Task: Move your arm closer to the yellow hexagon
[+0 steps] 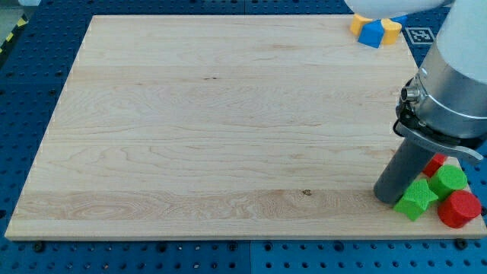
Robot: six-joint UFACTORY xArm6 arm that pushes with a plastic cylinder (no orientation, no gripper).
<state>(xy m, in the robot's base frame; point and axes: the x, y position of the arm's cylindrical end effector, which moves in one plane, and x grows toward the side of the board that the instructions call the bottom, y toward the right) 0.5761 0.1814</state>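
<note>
Pale wooden counter (228, 129), carrying two green (449, 179) and two red (459, 209) blocks bottom right; yellow (390, 29), blue (371, 33) blocks top right.

Looks like a robotics lab: wooden board (228, 129) on blue perforated bench (30, 84), fiducial marker (418, 34) taped nearby.

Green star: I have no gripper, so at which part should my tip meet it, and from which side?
It can only be pushed. Meet the green star at a notch between two points on its left side, where my tip stands close; a point would probably slip aside. A green block and a red block crowd its right.
</note>
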